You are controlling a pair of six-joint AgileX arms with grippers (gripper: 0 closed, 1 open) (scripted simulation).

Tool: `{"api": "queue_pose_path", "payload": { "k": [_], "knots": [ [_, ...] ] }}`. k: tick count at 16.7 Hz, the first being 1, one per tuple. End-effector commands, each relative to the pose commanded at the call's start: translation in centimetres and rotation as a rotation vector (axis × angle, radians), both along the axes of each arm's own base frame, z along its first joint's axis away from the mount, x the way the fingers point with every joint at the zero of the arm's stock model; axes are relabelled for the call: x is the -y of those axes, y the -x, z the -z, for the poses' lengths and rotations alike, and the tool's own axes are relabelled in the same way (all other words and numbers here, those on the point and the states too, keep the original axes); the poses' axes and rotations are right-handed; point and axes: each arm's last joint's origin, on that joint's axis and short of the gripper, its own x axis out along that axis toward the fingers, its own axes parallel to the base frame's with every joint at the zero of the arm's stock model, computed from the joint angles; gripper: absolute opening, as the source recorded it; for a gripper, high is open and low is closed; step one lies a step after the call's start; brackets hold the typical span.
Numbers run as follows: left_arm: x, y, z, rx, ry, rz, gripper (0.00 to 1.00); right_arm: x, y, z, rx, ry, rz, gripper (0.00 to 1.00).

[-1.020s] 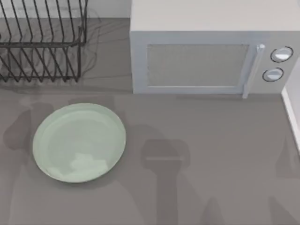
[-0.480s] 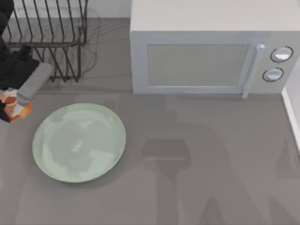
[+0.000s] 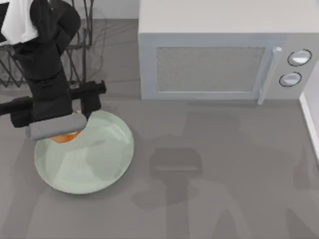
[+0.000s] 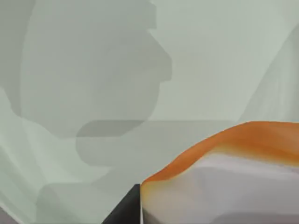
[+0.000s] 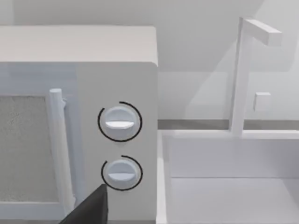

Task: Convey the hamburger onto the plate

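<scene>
Top view: the hamburger (image 3: pixel 64 137) is held clamped in the left gripper (image 3: pixel 62 133) above the far left rim of the plate (image 3: pixel 89 164), near the dish rack (image 3: pixel 45 45) and left of the microwave (image 3: pixel 219 55), while the right arm is parked facing the microwave's dials.

Grey table (image 3: pixel 224 174) carries: plate (image 3: pixel 94 164) lower left, wire rack (image 3: pixel 79 55) upper left, microwave (image 3: pixel 219 55) top centre-right.
</scene>
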Motion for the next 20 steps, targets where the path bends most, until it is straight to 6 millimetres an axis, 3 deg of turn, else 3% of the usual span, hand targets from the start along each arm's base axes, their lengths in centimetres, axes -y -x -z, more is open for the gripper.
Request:
{"api": "queue_pose_path", "payload": {
  "k": [4, 10, 17, 20],
  "knots": [
    [2.1, 1.2, -0.3, 0.026, 0.008, 0.217, 0.00, 0.0, 0.0, 0.0, 0.000, 0.000, 0.000, 1.00],
    [2.2, 1.2, -0.1, 0.025, 0.009, 0.231, 0.00, 0.0, 0.0, 0.0, 0.000, 0.000, 0.000, 1.00],
    [2.4, 1.2, 4.0, 0.030, 0.009, 0.235, 0.00, 0.0, 0.0, 0.0, 0.000, 0.000, 0.000, 1.00],
    [2.4, 1.2, 4.2, 0.029, 0.008, 0.235, 0.00, 0.0, 0.0, 0.0, 0.000, 0.000, 0.000, 1.00]
  ]
}}
